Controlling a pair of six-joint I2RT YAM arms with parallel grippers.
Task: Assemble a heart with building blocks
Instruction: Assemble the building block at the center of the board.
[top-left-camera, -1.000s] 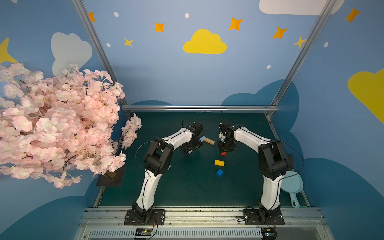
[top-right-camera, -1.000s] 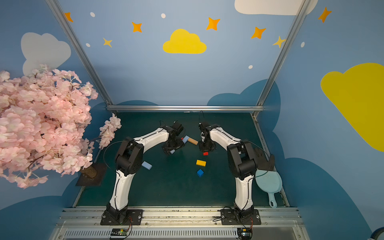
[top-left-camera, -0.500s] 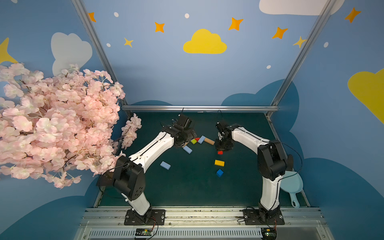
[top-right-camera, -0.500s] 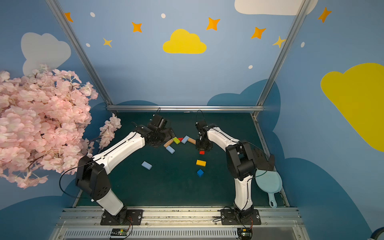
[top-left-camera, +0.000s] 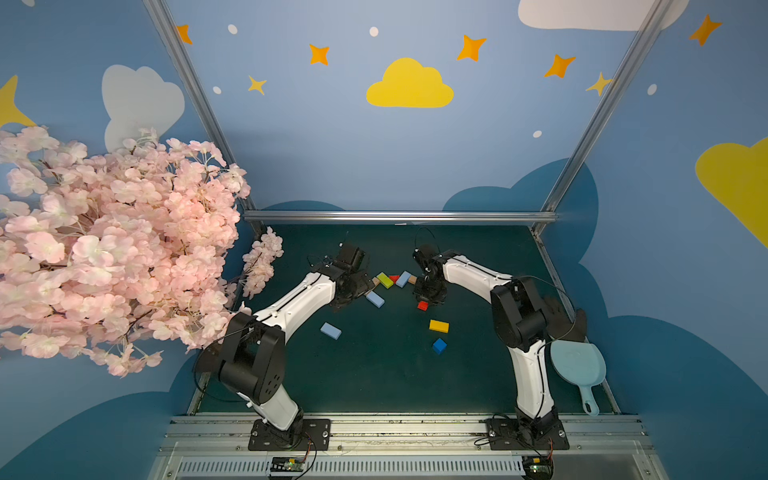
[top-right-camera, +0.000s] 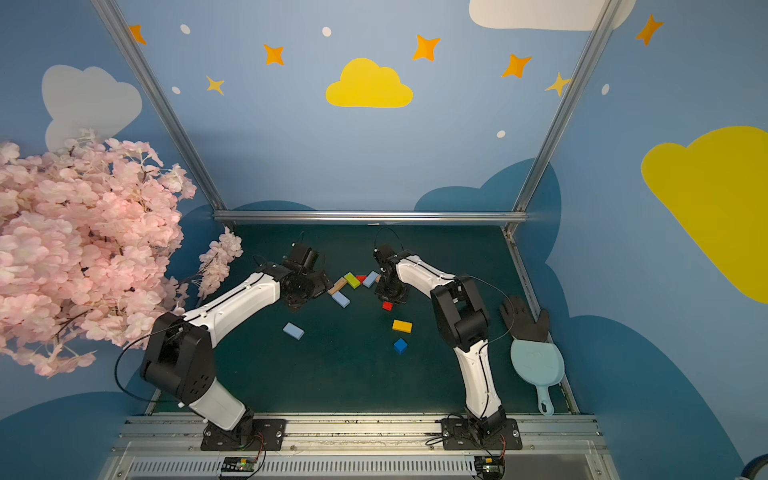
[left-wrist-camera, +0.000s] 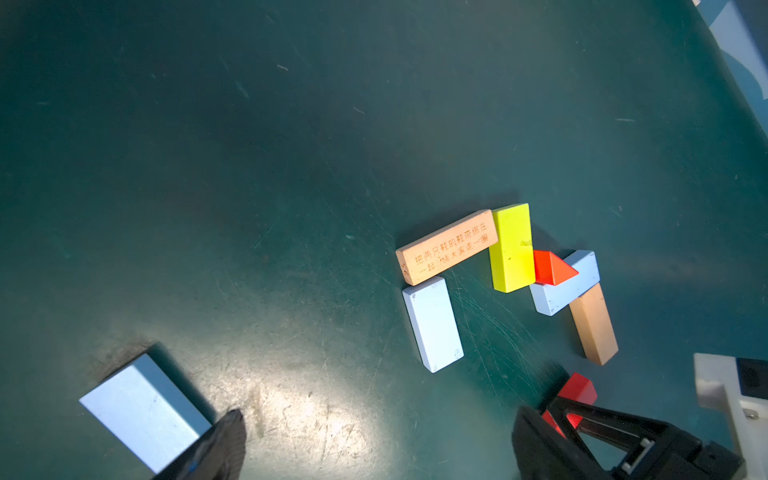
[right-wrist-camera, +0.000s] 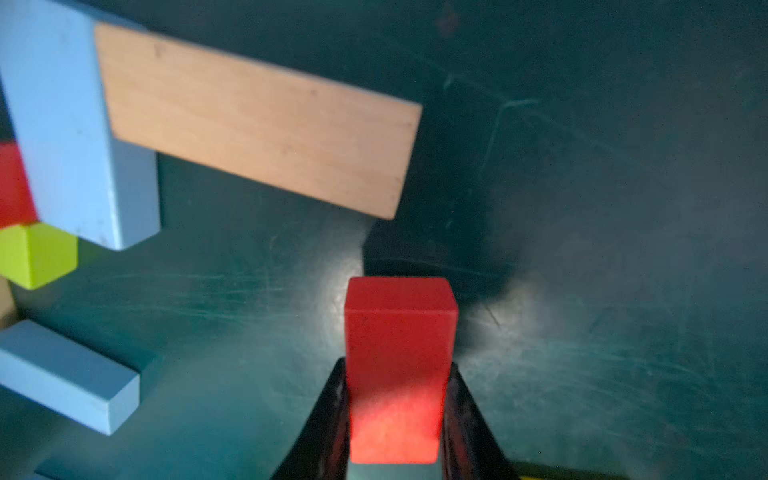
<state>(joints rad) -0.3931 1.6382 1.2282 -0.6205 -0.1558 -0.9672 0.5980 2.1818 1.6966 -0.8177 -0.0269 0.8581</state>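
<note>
The heart is a partial arc in the left wrist view: a tan bar (left-wrist-camera: 446, 247), lime green bar (left-wrist-camera: 512, 248), red triangle (left-wrist-camera: 552, 268), light blue bar (left-wrist-camera: 567, 286), second tan bar (left-wrist-camera: 593, 324) and a light blue bar (left-wrist-camera: 433, 323). My right gripper (right-wrist-camera: 397, 374) is shut on a red bar (right-wrist-camera: 399, 332), low over the mat just off that tan bar's end (top-left-camera: 422, 306). My left gripper (left-wrist-camera: 378, 440) is open and holds nothing, left of the group (top-left-camera: 353, 286). Other building blocks lie loose: light blue (top-left-camera: 331, 331), yellow (top-left-camera: 439, 326), dark blue cube (top-left-camera: 439, 345).
A pink blossom tree (top-left-camera: 104, 249) overhangs the left side of the green mat (top-left-camera: 374, 374). A black glove (top-right-camera: 523, 318) and a pale blue scoop (top-left-camera: 577, 370) lie at the mat's right edge. A metal rail (top-left-camera: 399, 216) closes the back.
My left arm has unfolded and swung leftward, drawing its gripper off the block group and uncovering it. My right gripper has carried the red bar a little to the left.
</note>
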